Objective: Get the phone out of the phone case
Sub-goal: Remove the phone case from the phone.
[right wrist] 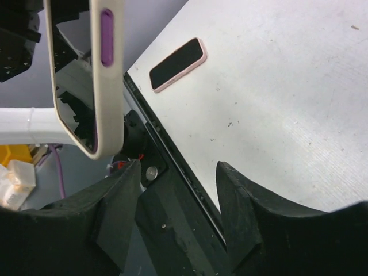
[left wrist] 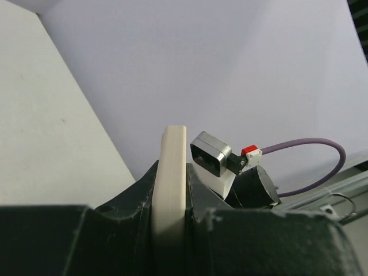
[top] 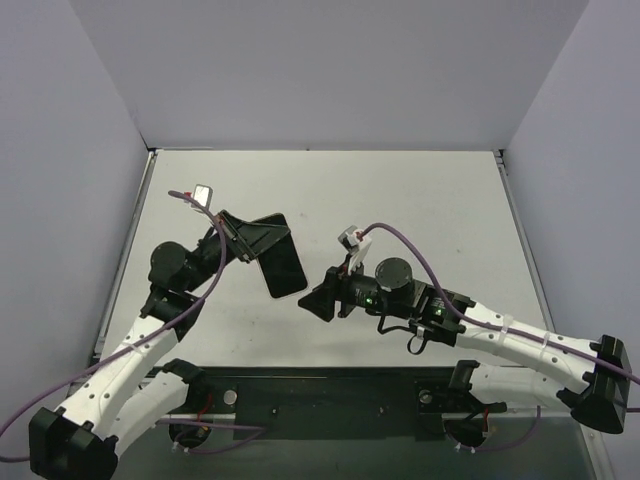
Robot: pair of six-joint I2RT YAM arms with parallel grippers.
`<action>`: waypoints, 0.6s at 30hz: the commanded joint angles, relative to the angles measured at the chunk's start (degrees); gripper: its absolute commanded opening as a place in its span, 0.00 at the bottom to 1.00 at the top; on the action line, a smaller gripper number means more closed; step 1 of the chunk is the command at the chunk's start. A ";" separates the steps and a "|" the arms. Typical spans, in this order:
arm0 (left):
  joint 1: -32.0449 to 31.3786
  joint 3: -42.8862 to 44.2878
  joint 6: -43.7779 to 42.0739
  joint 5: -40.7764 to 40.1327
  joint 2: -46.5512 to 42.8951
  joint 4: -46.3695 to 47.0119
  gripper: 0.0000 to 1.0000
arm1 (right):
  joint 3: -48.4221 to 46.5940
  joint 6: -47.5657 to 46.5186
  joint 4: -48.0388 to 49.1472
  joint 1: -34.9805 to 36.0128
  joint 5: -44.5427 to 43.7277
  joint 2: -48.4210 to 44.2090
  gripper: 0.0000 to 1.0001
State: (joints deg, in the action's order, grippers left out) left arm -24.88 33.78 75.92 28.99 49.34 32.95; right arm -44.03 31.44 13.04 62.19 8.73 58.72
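- The right gripper (right wrist: 178, 169) fills the bottom of the view, its two black fingers (right wrist: 244, 218) standing apart with nothing between them.
- A cream phone case (right wrist: 109, 86) stands on edge in the upper left, its lower corner just above one fingertip.
- A purple button (right wrist: 107, 37) sits on the case's side wall.
- Inside the case's rim is a glossy dark face showing shapes of arm parts.
- Behind the case, a white arm link (right wrist: 23, 126) crosses the left border.
- On the pale counter (right wrist: 287, 86), a flat dark slab (right wrist: 178, 63) with a pink rim lies near the edge, well apart from the case.
- A black plate (right wrist: 172, 201) runs along that edge, bearing a round silver fitting (right wrist: 151, 171).
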 commanded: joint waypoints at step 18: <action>0.54 -14.09 12.06 -28.11 0.23 33.14 0.00 | 7.55 19.54 46.89 -4.46 5.95 10.53 0.71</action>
State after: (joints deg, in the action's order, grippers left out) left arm -22.65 18.65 83.59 8.40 50.19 48.77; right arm -36.42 50.06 47.72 55.70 18.26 67.16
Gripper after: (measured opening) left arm 0.232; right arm 0.722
